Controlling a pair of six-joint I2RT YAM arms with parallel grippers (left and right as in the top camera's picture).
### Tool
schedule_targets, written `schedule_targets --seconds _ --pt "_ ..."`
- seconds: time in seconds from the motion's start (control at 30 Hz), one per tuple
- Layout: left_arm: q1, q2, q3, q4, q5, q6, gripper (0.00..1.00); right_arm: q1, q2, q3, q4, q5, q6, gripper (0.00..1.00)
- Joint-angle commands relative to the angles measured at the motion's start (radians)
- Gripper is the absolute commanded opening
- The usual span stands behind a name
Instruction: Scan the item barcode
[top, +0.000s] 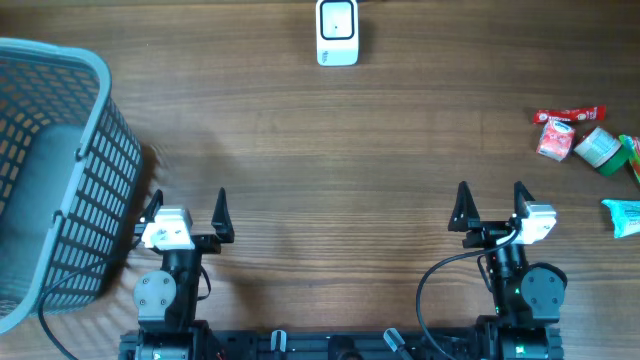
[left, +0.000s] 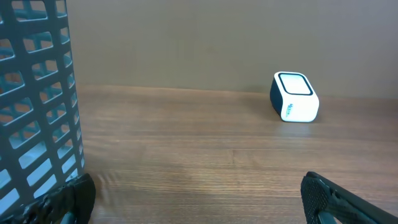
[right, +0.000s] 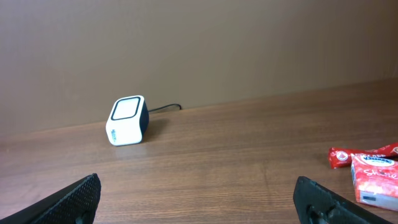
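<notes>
A white and dark barcode scanner (top: 337, 32) stands at the back middle of the table, also in the left wrist view (left: 294, 97) and the right wrist view (right: 127, 121). Several small packaged items lie at the right edge: a red wrapper (top: 567, 115), a red and white pack (top: 555, 140), a green and white tub (top: 599, 148) and a teal packet (top: 623, 217). My left gripper (top: 189, 207) stands open near the front left, holding nothing. Front right, my right gripper (top: 492, 201) is open and empty too, well short of the items.
A large grey mesh basket (top: 60, 170) fills the left side, close to my left gripper; its wall shows in the left wrist view (left: 37, 99). A cable runs from the scanner off the back edge. Bare wooden table (top: 340, 170) lies between the grippers and the scanner.
</notes>
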Motion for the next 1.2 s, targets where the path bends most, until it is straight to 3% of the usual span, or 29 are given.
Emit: schedule_targets --seconds 0.0,1.17 --pt "0.008 -0.005 -0.008 0.000 0.014 0.016 1.00 0.008 -0.009 -0.001 0.003 0.011 0.010 1.00" --pt "-0.002 -0.004 -0.008 0.001 0.014 0.016 1.00 0.008 -0.009 -0.001 0.003 0.011 0.010 1.00"
